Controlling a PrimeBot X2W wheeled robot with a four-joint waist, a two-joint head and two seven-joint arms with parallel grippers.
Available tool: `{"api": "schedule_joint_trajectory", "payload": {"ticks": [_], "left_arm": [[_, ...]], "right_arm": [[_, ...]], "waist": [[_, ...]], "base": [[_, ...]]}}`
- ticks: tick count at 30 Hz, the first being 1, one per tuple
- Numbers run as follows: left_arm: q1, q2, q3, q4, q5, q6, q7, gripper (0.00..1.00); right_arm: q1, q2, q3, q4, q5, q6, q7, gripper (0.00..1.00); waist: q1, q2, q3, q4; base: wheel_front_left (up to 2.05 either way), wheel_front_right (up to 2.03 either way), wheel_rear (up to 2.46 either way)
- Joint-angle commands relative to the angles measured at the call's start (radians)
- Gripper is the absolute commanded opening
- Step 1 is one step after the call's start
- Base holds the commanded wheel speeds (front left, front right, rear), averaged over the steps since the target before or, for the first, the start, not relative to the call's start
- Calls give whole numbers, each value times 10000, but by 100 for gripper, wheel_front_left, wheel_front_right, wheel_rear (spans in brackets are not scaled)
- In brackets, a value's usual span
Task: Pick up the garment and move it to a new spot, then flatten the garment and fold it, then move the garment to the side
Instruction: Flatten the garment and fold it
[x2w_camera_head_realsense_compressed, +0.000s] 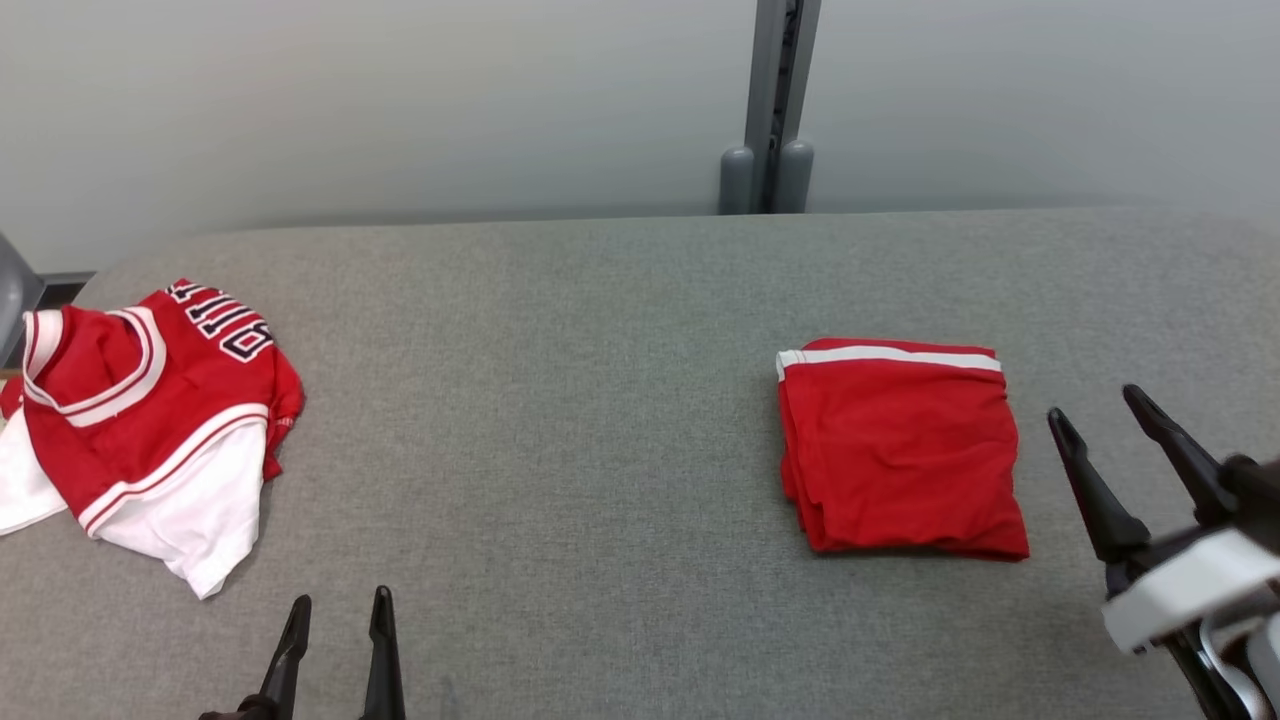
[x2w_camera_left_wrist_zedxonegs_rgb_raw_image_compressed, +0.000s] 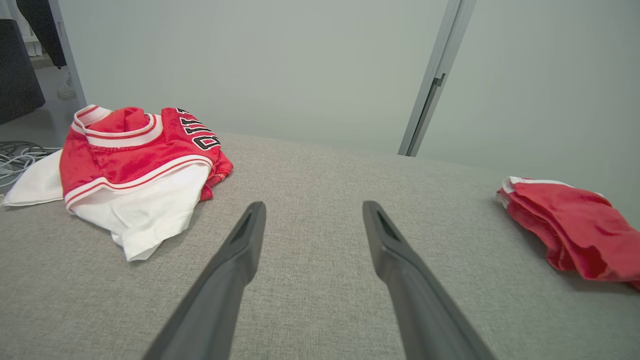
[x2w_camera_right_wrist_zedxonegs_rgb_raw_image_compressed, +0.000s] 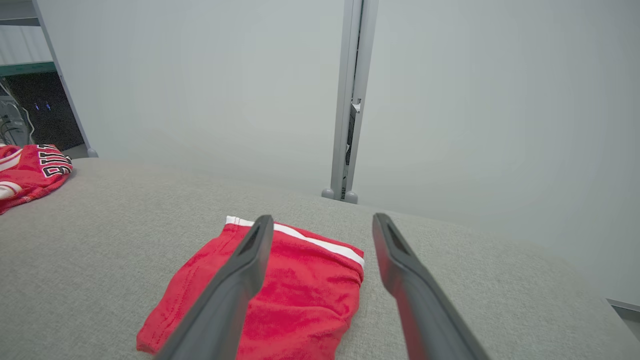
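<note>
A folded red garment (x2w_camera_head_realsense_compressed: 900, 450) with a white stripe along its far edge lies flat on the right half of the grey table (x2w_camera_head_realsense_compressed: 600, 400). My right gripper (x2w_camera_head_realsense_compressed: 1095, 415) hovers just to its right, open and empty. The right wrist view looks down over the folded garment (x2w_camera_right_wrist_zedxonegs_rgb_raw_image_compressed: 300, 295) past the spread fingers (x2w_camera_right_wrist_zedxonegs_rgb_raw_image_compressed: 240, 270) of the right gripper (x2w_camera_right_wrist_zedxonegs_rgb_raw_image_compressed: 322, 222). My left gripper (x2w_camera_head_realsense_compressed: 338, 608) stands open and empty at the near left edge. From the left wrist, the left gripper (x2w_camera_left_wrist_zedxonegs_rgb_raw_image_compressed: 314, 207) points over bare table, the folded garment (x2w_camera_left_wrist_zedxonegs_rgb_raw_image_compressed: 575, 230) at far right.
A crumpled heap of red and white jerseys (x2w_camera_head_realsense_compressed: 140, 410) with black lettering lies at the table's left edge, also the jerseys (x2w_camera_left_wrist_zedxonegs_rgb_raw_image_compressed: 135, 170) in the left wrist view. A grey post (x2w_camera_head_realsense_compressed: 770, 110) stands behind the table against the pale wall. Cables (x2w_camera_left_wrist_zedxonegs_rgb_raw_image_compressed: 15, 155) lie on the floor past the left edge.
</note>
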Motion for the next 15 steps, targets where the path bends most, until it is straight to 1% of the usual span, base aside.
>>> {"api": "schedule_joint_trajectory", "payload": {"ticks": [1,3,4,7,9,15], "left_arm": [[102,34,117,-15,113,12,-16,100],[181,36,244,58,165,-57,-16,100],[181,36,244,58,165,-57,-16,100],[263,31,399,116,154,-48,-16,100],[328,37,449,132,139,-40,-16,100],[488,37,570,173,218,-182,-16,100]], "right_arm": [[632,204,-722,-422,-475,2,-40,100],[1428,655,-1599,-979,-938,2,-29,100],[1428,655,-1599,-979,-938,2,-29,100],[2369,1083,-2301,-1619,-1475,2,-28,100],[2877,1265,-2559,-1792,-1726,2,-27,100],[3543,2030,-3483,-2173,-2283,2,-29,100]], "waist": [[0,-1,-168,-129],[0,-1,-289,-154],[0,-1,-289,-154],[0,-1,-424,-167],[0,-1,-468,-151],[0,-1,-543,-98]], "base": [[0,0,0],[0,0,0],[0,0,0],[0,0,0],[0,0,0],[0,0,0]]}}
